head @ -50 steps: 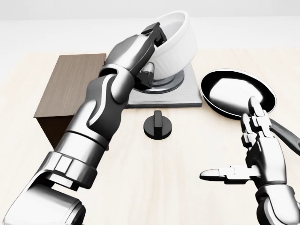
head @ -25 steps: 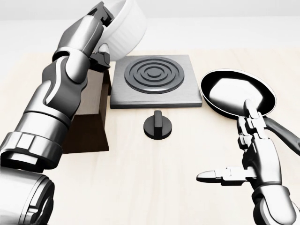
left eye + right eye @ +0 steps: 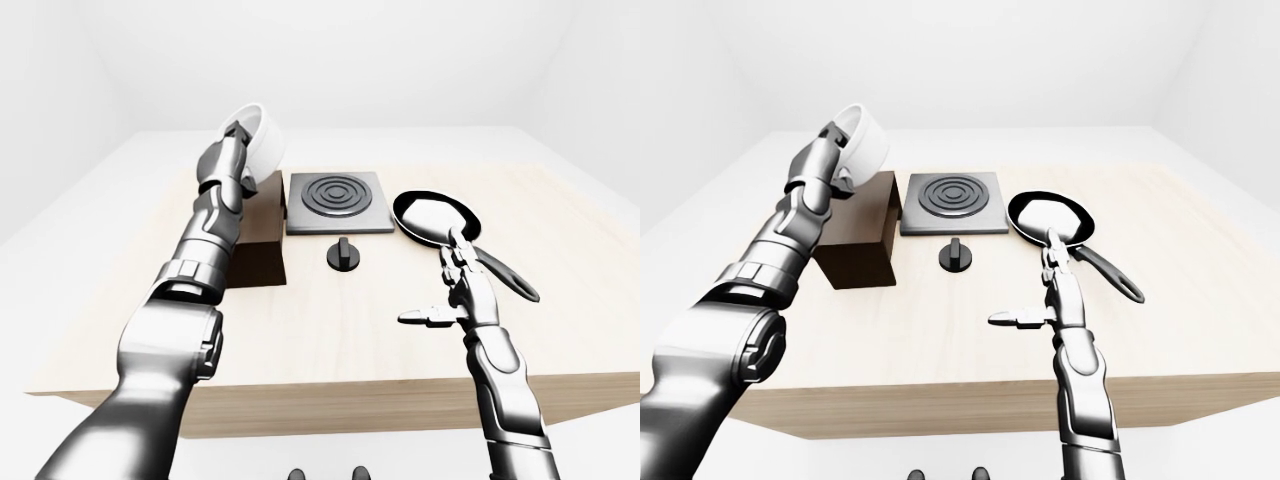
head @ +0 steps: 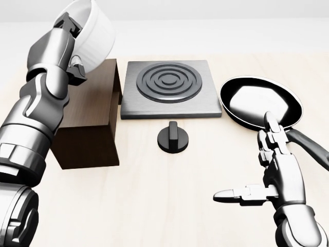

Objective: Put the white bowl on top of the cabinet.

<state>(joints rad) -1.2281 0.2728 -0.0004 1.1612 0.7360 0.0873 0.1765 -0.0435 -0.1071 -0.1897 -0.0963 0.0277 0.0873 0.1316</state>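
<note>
Left hand (image 4: 69, 31) is gripping the tilted white bowl (image 4: 95, 36) above the cabinet (image 4: 87, 116), seemingly clear; right hand (image 4: 275, 175) is hanging open.

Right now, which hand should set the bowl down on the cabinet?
Left. The left hand already grips the white bowl above the cabinet; the right hand hangs open by the frying pan.

Renders were evenly, brightly lit and sharp; glare was seen inside the pan (image 4: 259, 105); shadows were faint.
</note>
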